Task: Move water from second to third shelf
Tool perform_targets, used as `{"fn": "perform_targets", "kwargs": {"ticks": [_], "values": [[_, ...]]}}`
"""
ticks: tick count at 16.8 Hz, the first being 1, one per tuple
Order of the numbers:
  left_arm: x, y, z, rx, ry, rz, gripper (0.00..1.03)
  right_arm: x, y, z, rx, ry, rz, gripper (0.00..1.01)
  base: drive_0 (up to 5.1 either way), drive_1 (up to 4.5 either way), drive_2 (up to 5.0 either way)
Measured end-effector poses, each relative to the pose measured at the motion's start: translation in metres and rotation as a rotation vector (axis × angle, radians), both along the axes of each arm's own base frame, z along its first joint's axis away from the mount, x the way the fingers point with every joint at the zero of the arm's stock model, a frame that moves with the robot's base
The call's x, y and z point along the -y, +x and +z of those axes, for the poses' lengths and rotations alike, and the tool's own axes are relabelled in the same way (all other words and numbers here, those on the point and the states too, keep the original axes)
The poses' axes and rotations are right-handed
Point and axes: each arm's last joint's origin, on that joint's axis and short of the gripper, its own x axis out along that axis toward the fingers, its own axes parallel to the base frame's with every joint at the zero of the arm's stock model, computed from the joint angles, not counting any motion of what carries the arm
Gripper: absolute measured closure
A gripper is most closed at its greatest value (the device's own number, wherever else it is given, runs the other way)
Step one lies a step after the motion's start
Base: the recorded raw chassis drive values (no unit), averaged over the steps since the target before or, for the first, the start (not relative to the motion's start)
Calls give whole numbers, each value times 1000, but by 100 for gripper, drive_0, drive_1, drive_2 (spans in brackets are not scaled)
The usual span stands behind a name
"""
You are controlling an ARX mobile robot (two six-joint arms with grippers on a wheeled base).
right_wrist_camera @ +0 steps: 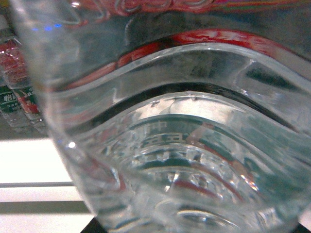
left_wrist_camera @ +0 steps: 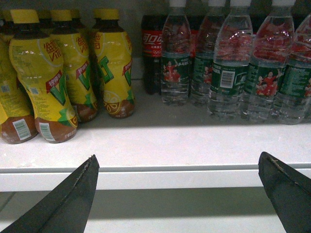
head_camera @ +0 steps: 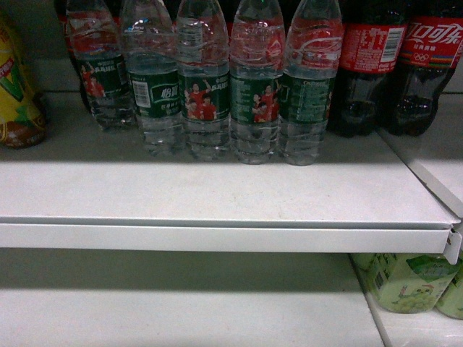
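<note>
The left claw (left_wrist_camera: 177, 194) hung spread open below the shelf (head_camera: 217, 237). A water bottle (right_wrist_camera: 184, 145) filled the right wrist view, presumably gripped; the right claw's state couldn't be told.

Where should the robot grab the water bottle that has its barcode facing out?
Probably the narrower part just above the green label, coming straight in from the front. The barcode bottle stands upright on the shelf, with other water bottles packed close on both sides. At label height there's hardly room for the jaws, but higher up the bottles taper and leave gaps.
</note>
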Motion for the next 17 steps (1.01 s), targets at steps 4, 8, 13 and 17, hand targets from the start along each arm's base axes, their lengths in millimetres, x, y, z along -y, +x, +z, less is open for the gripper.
{"fn": "perform_targets", "kwargs": {"ticks": [4, 8, 13, 17], "values": [[0, 0, 0, 0, 0, 0, 5, 0, 0, 0, 0, 2, 0, 62, 0, 0, 0], [0, 0, 0, 0, 0, 0, 5, 0, 0, 0, 0, 2, 0, 62, 0, 0, 0], [0, 0, 0, -2, 0, 0, 5, 0, 0, -1, -4, 2, 0, 62, 0, 0, 0], [0, 0, 0, -3, 0, 0, 5, 0, 0, -3, -13, 0, 0, 62, 0, 0, 0]]}}
